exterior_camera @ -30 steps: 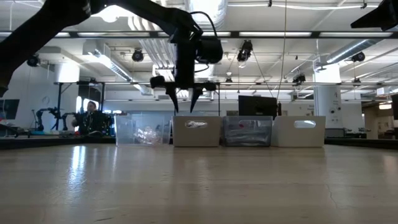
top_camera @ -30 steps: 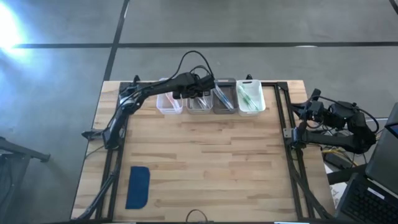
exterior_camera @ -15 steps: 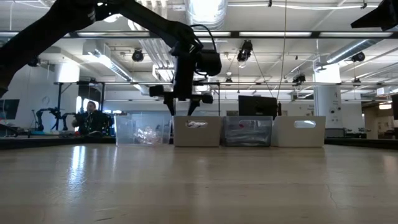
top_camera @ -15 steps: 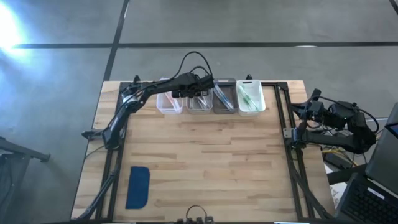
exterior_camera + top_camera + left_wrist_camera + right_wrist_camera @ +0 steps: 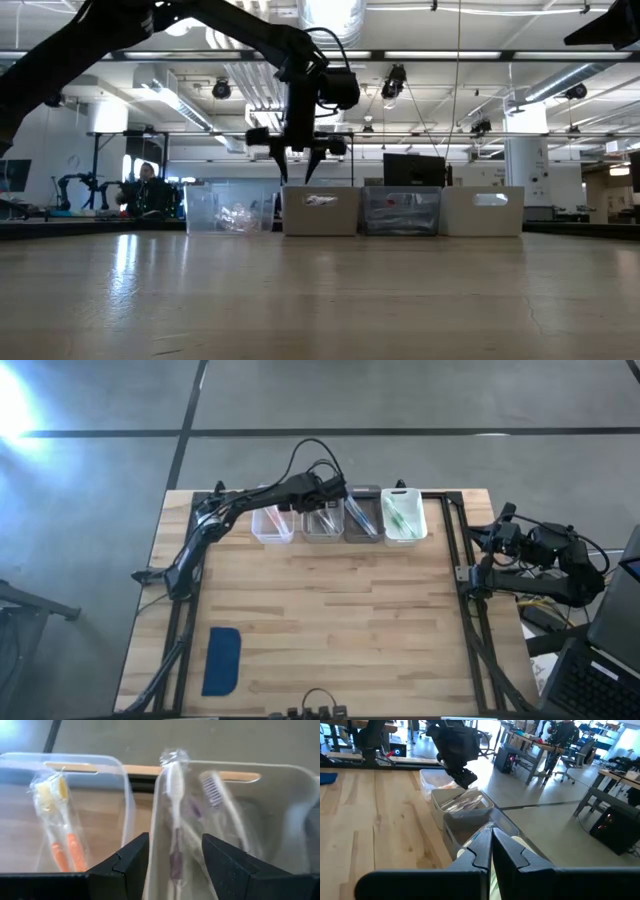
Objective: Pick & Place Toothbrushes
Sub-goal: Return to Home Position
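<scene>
- Left tool [image 5: 297,168] hangs open, empty, over the pale gray bin [image 5: 320,215] of toothbrushes [image 5: 174,795].
- We should rise clear of its rim before retracting.
- Right tool [image 5: 491,837] waits closed beside the desk [image 5: 330,620].

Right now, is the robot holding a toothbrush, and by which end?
Nothing is held. The left gripper hangs open and empty above the bins, where the toothbrushes lie. The right gripper is shut on nothing, parked right of the table.

A wooden table [image 5: 330,610] bears four bins [image 5: 404,539] in a row and a dark-blue pad [image 5: 222,660] well apart.
</scene>
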You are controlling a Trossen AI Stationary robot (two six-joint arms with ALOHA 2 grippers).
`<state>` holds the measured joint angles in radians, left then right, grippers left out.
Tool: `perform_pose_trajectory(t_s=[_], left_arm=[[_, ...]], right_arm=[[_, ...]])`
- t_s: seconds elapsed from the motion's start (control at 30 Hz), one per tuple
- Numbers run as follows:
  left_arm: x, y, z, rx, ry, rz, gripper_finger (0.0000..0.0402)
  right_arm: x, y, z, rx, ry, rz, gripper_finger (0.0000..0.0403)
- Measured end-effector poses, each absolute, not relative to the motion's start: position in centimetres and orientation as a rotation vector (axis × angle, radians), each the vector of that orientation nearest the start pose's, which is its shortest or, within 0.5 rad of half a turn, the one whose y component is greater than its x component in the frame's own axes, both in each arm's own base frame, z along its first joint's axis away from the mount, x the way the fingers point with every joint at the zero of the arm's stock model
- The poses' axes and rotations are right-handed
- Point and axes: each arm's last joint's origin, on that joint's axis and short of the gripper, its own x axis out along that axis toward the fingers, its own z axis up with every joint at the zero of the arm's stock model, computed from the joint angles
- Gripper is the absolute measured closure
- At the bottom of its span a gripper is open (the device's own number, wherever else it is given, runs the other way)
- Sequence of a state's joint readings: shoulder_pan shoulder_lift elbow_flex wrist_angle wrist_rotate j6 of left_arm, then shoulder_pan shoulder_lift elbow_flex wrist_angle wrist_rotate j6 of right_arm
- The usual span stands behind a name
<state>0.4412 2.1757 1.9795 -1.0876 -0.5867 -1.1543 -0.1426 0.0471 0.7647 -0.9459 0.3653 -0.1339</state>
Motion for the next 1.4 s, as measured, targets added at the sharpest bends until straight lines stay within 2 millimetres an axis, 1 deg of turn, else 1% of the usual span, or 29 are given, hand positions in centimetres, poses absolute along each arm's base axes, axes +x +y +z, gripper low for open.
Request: perform_pose_trajectory(t_s=[0.13, 0.23, 0.7, 0.97, 1.13, 1.4], left_arm=[[40.3, 20.7, 24.7, -0.79, 0.624, 1.482, 0.0213], [40.3, 20.7, 24.5, -0.803, 0.631, 1.48, 0.0213], [41.2, 20.9, 21.5, -0.85, 0.686, 1.496, 0.0213], [41.4, 21.3, 20.5, -0.874, 0.674, 1.509, 0.0216], [41.7, 21.4, 19.9, -0.9, 0.673, 1.503, 0.0243], [41.7, 21.4, 19.8, -0.902, 0.674, 1.503, 0.032]], right_arm=[[-0.8, -0.9, 30.1, -0.156, 0.263, -0.49, 0.0394], [-0.8, -0.9, 30.1, -0.155, 0.263, -0.49, 0.0394], [-0.8, -0.9, 30.1, -0.156, 0.263, -0.49, 0.0394], [-0.8, -0.9, 30.1, -0.156, 0.263, -0.49, 0.0394], [-0.8, -0.9, 30.1, -0.156, 0.263, -0.49, 0.0394], [-0.8, -0.9, 30.1, -0.156, 0.263, -0.49, 0.0394]])
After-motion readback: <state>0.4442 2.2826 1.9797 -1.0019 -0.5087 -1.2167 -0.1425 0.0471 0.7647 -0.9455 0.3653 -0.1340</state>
